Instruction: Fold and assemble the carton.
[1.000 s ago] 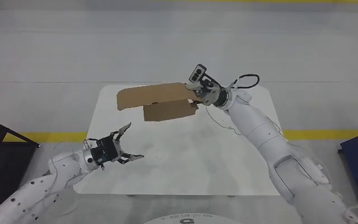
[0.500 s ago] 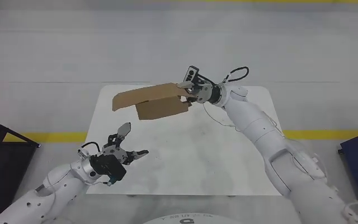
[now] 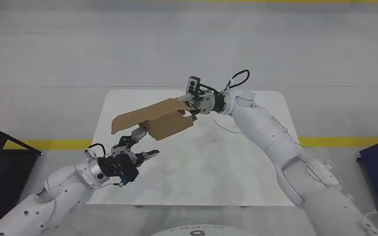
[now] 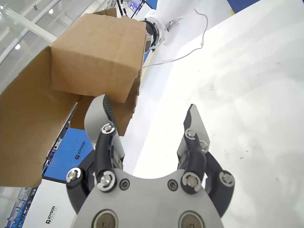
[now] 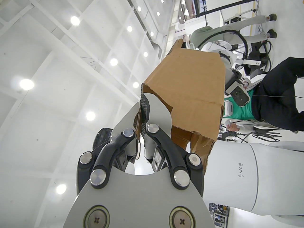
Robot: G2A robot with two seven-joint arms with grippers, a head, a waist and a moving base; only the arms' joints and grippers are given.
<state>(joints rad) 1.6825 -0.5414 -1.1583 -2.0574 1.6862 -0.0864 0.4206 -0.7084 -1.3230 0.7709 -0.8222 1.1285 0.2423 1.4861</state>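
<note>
Above the table, the right tool pinches the carton.

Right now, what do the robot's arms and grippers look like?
The left arm and right arm have white shells. The left gripper and right gripper have grey bases, black linkages and pale fingers with black ribbed pads. A black cable loops by the right wrist.

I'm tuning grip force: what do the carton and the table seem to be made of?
The carton looks like plain brown corrugated cardboard, matte: a thick, rough cut edge shows where the right gripper pinches it. The table seems a smooth white board, perhaps laminate or painted, with a soft sheen and dark scuffs; its core is hidden.
</note>
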